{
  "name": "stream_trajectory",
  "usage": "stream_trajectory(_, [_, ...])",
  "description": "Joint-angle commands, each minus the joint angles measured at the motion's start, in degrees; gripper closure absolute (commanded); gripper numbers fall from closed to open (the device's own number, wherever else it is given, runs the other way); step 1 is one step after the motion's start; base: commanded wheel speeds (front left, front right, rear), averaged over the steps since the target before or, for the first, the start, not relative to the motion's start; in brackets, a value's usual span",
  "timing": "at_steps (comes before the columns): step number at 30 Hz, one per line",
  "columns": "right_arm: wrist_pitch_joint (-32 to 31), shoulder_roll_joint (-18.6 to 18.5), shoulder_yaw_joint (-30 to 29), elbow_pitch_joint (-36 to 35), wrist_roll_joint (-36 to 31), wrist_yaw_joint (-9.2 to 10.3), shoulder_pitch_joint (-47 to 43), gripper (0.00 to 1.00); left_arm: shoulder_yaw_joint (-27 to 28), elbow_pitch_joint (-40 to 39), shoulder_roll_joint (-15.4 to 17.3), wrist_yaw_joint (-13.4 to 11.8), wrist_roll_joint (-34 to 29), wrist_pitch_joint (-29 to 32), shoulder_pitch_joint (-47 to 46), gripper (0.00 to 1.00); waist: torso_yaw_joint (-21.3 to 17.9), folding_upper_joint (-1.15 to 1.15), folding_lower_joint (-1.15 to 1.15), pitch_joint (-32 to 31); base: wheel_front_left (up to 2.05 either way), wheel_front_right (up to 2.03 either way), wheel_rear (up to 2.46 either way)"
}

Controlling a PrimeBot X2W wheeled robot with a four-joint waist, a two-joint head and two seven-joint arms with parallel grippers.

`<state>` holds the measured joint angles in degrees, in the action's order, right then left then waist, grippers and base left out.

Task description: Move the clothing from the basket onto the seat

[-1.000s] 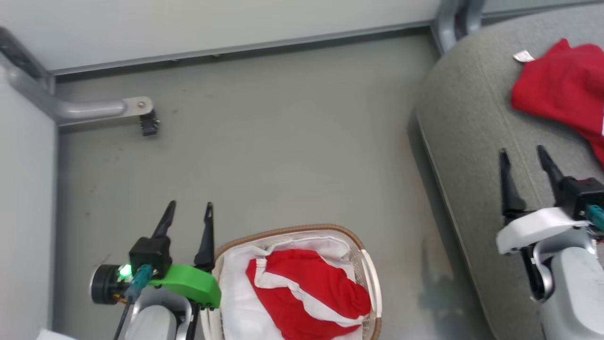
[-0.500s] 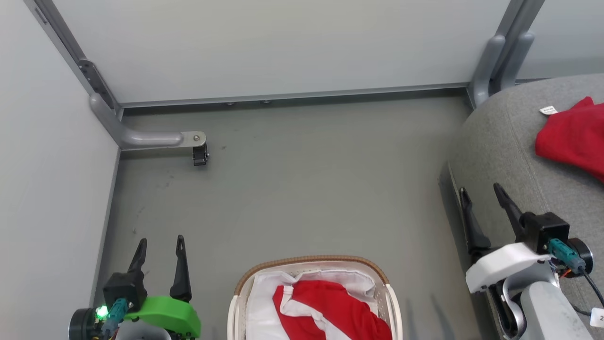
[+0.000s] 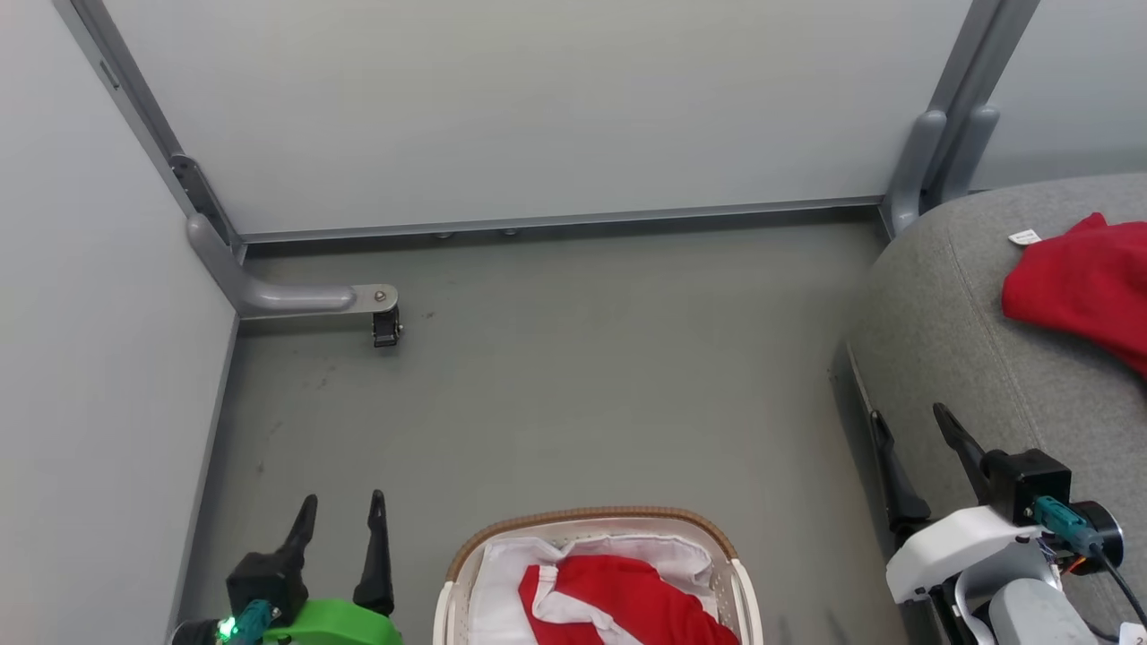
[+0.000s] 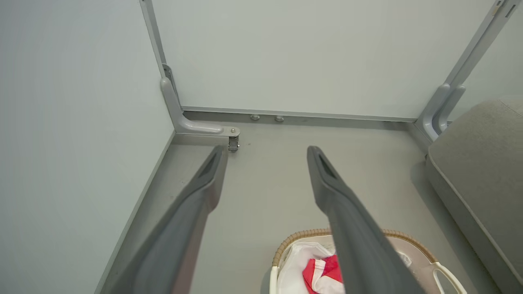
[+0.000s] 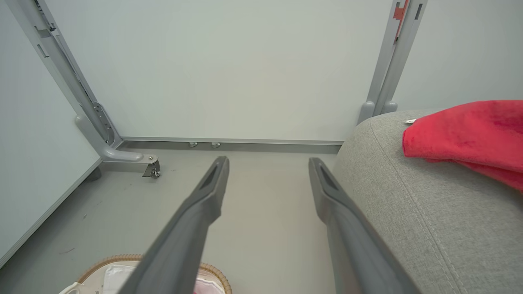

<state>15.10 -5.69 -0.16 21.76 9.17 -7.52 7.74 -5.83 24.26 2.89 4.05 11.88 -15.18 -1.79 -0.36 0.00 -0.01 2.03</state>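
The white basket (image 3: 730,560) with its brown rim stands on the floor at the bottom centre, holding a red garment with white stripes (image 3: 618,596) on the white liner (image 3: 502,582). A second red garment (image 3: 1084,287) lies on the grey seat (image 3: 950,340) at the right. My left gripper (image 3: 345,506) is open, left of the basket, empty. My right gripper (image 3: 909,425) is open at the seat's front edge, empty. The left wrist view shows the basket (image 4: 392,237) and garment (image 4: 322,271) below its fingers (image 4: 347,220). The right wrist view shows the seat (image 5: 408,196) and red garment (image 5: 470,134).
Pale panel walls close off the back and left. A grey metal foot with a small black caster (image 3: 385,327) juts onto the grey floor (image 3: 573,385) at the back left. A grey upright post (image 3: 941,134) stands beside the seat's far corner.
The head camera has tilted up and back, so the basket sits lower and more wall shows. Both grippers appear nearer the bottom edge of the view and stay open.
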Motion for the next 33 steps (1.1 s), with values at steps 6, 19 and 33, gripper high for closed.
stream_trajectory(6, [0.09,-0.52,0.85,-1.05,0.70,0.06,3.96,0.00,-4.66,3.52,0.09,1.18,2.65,0.05,-5.14,0.00,-2.69,0.00,0.01,6.45,0.00,0.00,0.00])
stream_trajectory(19, [0.08,0.02,4.13,-3.83,1.05,0.06,14.25,0.00,-18.12,18.06,0.21,3.11,7.16,0.04,-21.37,0.00,-10.53,0.00,0.01,23.26,0.00,0.00,0.00])
stream_trajectory(33, [0.09,1.99,1.70,-6.56,1.59,0.06,21.14,0.00,-33.27,32.51,0.25,3.47,18.26,0.08,-33.86,0.00,-16.06,0.00,0.01,38.02,0.00,0.00,0.00])
